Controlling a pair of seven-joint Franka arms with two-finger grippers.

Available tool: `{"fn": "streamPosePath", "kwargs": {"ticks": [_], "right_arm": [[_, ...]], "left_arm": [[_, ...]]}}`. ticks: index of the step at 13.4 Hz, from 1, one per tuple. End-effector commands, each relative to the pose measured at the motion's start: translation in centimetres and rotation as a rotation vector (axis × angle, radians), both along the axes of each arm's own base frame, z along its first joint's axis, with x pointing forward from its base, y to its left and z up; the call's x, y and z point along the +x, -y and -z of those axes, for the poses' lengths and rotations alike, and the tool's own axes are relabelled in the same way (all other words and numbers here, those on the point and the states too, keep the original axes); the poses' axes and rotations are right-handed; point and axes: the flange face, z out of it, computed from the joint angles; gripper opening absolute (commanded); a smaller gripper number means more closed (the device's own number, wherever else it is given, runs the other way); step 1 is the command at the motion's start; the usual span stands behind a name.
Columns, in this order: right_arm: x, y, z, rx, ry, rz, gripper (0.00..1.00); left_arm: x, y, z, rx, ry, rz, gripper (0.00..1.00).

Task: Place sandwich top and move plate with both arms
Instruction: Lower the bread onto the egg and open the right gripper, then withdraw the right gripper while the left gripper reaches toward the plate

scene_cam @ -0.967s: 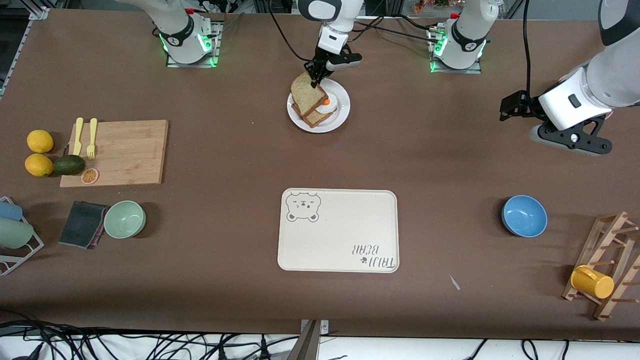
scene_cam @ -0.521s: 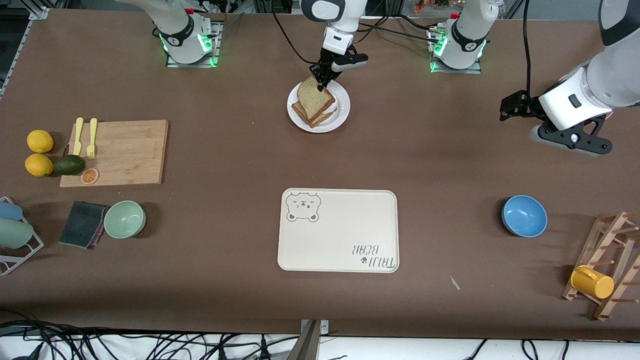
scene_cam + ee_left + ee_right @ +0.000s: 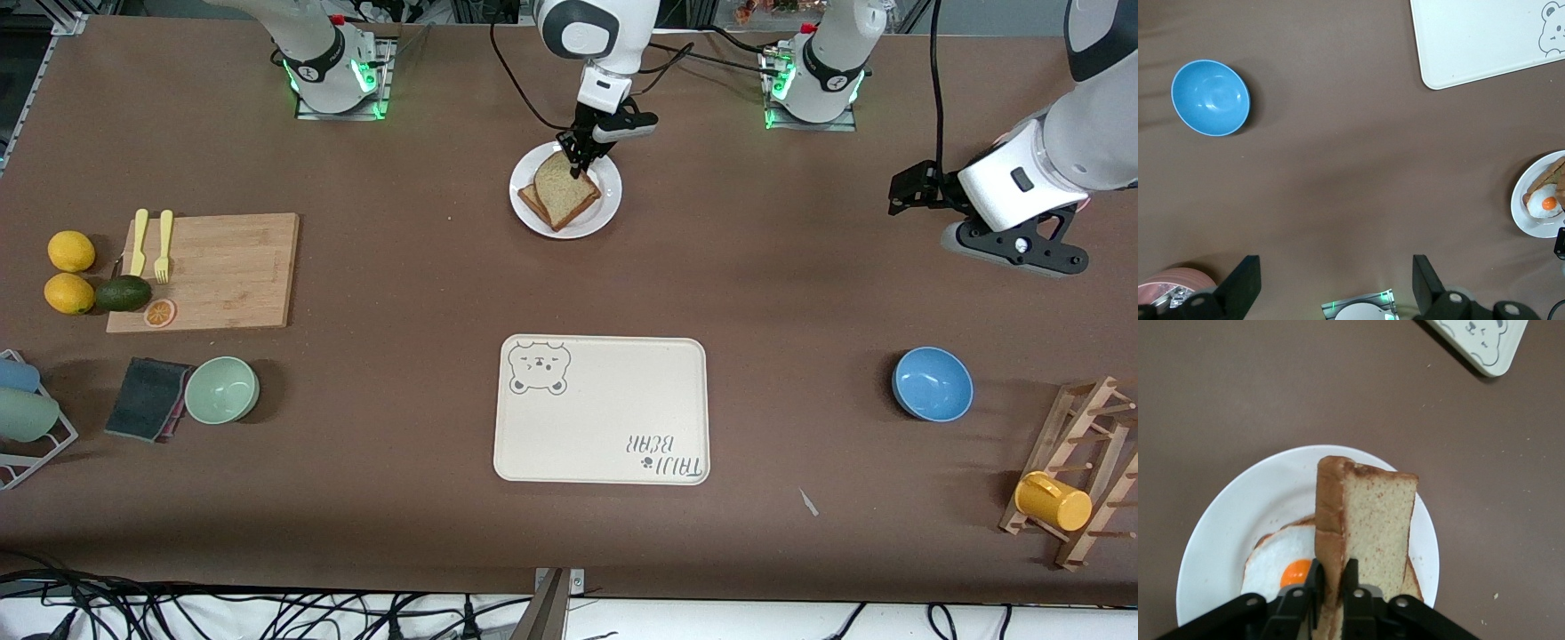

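The white plate (image 3: 608, 207) lies near the robots' bases, with a darker bread slice (image 3: 530, 197) and a fried egg (image 3: 1289, 568) on it. My right gripper (image 3: 578, 160) is shut on the crust edge of the sandwich top (image 3: 565, 187), a light tan speckled slice. It holds the slice tilted over the egg and the lower slice. In the right wrist view the gripper (image 3: 1331, 577) pinches the slice (image 3: 1373, 520) above the plate (image 3: 1225, 520). My left gripper (image 3: 909, 191) is open and empty, waiting above the table at the left arm's end. It shows the plate (image 3: 1531, 225) from a distance.
A cream bear-print tray (image 3: 605, 409) lies nearer the front camera than the plate. A blue bowl (image 3: 932, 382) and a wooden mug rack (image 3: 1076, 471) are at the left arm's end. A cutting board (image 3: 222, 267) and a green bowl (image 3: 221, 389) are at the right arm's end.
My right gripper has moved toward the left arm's end and lowered with the slice, which now lies flatter and covers the egg in the front view. The left arm has not moved.
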Motion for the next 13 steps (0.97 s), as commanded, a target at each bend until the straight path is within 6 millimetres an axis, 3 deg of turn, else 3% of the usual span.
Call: {"fn": "streamPosePath", "kwargs": {"ticks": [1, 3, 5, 10, 12, 13], "right_arm": [[0.8, 0.0, -4.2, 0.058, 0.022, 0.059, 1.0], [2.8, 0.5, -7.0, 0.141, -0.022, 0.124, 1.0], [5.5, 2.7, -9.5, 0.125, -0.063, 0.118, 1.0], [12.4, 17.2, -18.2, 0.112, -0.155, 0.184, 1.0], [15.7, 22.0, -20.8, 0.12, -0.184, 0.26, 1.0], [18.3, 25.0, -21.6, 0.151, -0.197, 0.304, 1.0]], "left_arm": [[-0.4, -0.1, -0.7, -0.033, -0.005, 0.008, 1.0], [-0.4, -0.1, -0.7, -0.033, -0.005, 0.008, 1.0], [-0.4, -0.1, -0.7, -0.033, -0.005, 0.008, 1.0], [-0.6, -0.5, -0.4, -0.034, -0.025, 0.001, 1.0], [-0.1, -4.2, 0.5, -0.059, -0.044, -0.07, 1.0], [-0.2, -4.5, 0.8, -0.097, -0.059, -0.085, 1.0]]}}
